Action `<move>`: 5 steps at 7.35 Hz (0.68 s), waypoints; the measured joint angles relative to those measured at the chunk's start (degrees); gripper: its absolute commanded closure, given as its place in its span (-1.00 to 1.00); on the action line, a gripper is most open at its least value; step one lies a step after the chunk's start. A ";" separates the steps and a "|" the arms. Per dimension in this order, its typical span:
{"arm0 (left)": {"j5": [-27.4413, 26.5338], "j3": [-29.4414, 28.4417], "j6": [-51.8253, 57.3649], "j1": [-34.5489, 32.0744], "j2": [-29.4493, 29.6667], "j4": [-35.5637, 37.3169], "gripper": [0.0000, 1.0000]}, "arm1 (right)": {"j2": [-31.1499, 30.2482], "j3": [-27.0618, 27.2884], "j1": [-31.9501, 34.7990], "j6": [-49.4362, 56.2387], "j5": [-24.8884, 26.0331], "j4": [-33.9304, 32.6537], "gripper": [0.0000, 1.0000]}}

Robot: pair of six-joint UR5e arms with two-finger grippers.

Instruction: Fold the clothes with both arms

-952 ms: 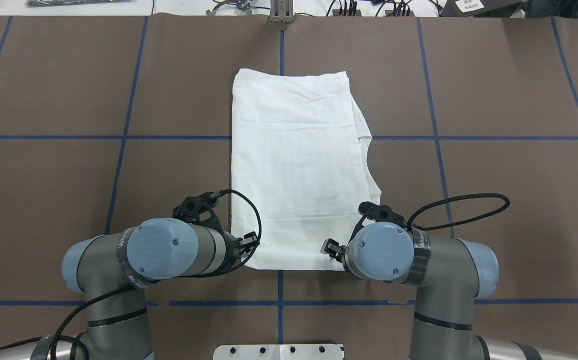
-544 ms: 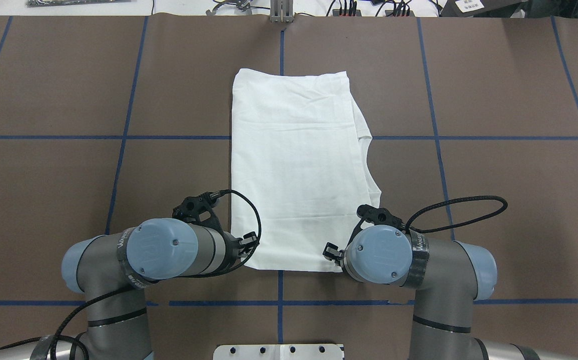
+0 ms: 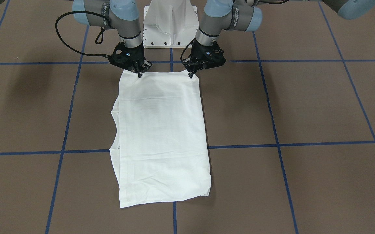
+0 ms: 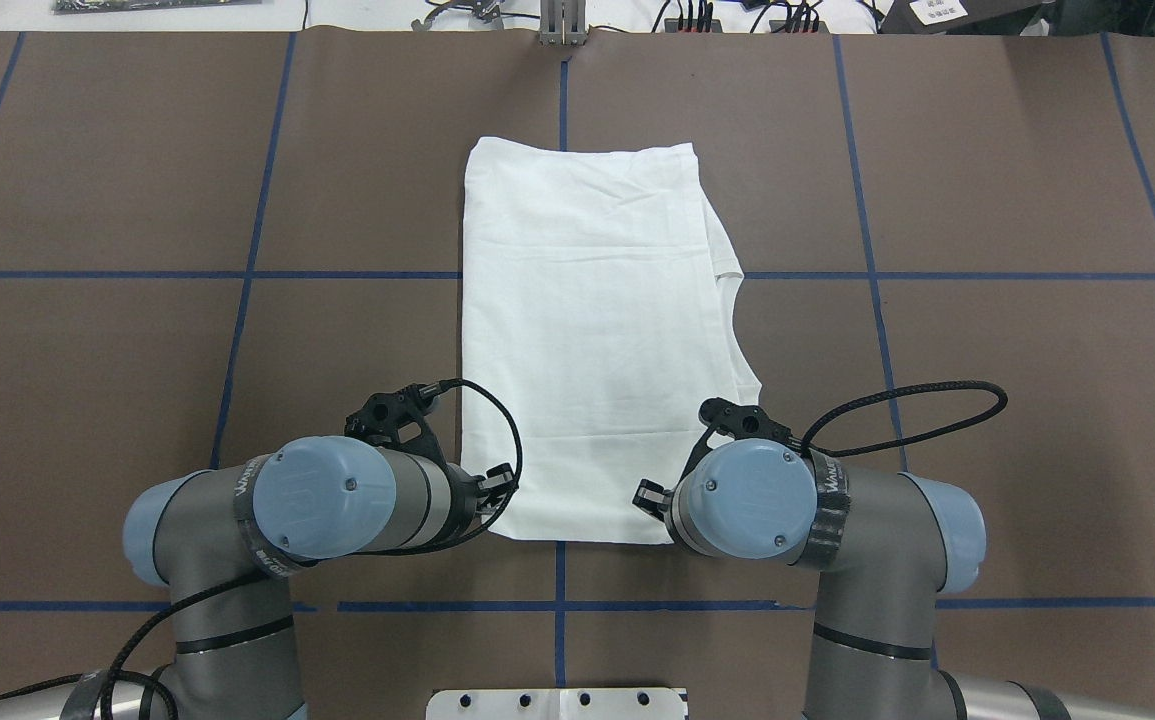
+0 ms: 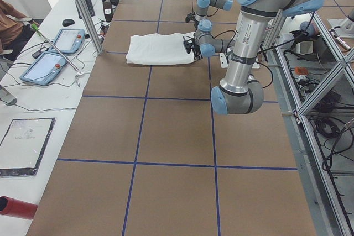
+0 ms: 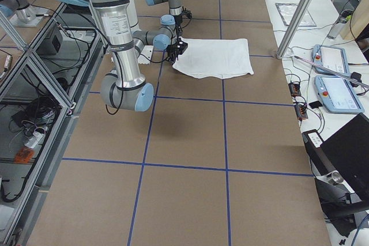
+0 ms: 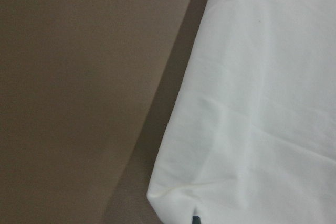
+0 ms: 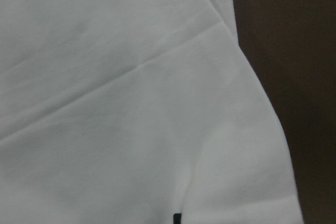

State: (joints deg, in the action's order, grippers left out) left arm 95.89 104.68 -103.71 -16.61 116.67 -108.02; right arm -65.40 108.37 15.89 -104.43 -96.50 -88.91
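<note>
Grasping is judged in hand: the T-shirt [image 3: 159, 136] is laid flat before the pedestal base [image 3: 169, 22], left gripper [image 3: 190, 75] and right gripper [image 3: 139, 74] set at its corners nearest that base, left jaws closed, right jaw opening not discernible. Next, both corners must be held and carried evenly away from the base.

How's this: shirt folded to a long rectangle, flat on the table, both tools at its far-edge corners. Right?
Not quite. The shirt is folded to a long rectangle, flat on the table, but the left tool and right tool are at its near-edge corners, by the white pedestal. The front-facing view shows it.
</note>
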 measured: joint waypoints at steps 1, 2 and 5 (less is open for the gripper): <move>0.00 0.08 0.00 0.00 -0.02 0.00 1.00 | 0.34 0.26 0.22 -0.04 -0.02 0.10 1.00; 0.00 0.33 0.00 -0.02 -0.06 0.00 1.00 | 0.40 0.73 0.31 0.00 -0.01 0.17 1.00; 0.31 2.40 0.00 -0.07 -0.64 0.86 1.00 | -0.38 2.64 0.08 0.18 -0.57 0.24 1.00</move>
State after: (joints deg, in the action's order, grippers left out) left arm 96.20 107.08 -103.71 -16.68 116.03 -107.16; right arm -65.78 111.01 15.97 -104.25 -97.07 -88.66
